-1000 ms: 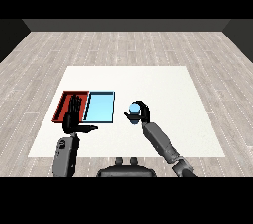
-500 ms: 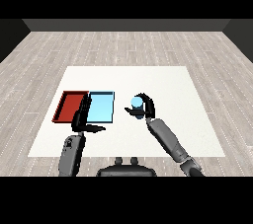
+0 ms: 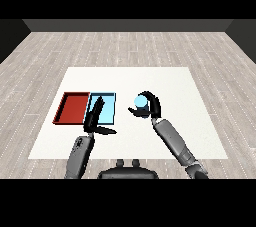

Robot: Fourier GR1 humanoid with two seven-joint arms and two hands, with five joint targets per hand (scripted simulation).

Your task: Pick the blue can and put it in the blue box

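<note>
The blue can [image 3: 140, 102] is held within the curled right hand [image 3: 150, 107], right of the light blue tray [image 3: 107, 116], bare white desk [image 3: 190, 101] between. The left hand [image 3: 95, 117] is seen straight-fingered over that tray's near edge, beside the red tray [image 3: 72, 108].

Right hand [image 3: 150, 107] grips blue can [image 3: 140, 102] beside blue tray [image 3: 109, 113].

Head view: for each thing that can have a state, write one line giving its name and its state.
blue can: upright, held in the right hand, to the right of both trays.
right hand: shut on the blue can.
left hand: open, fingers straight, holding nothing.
light blue tray: nothing visible inside, partly covered by the left hand.
red tray: holds nothing.
</note>
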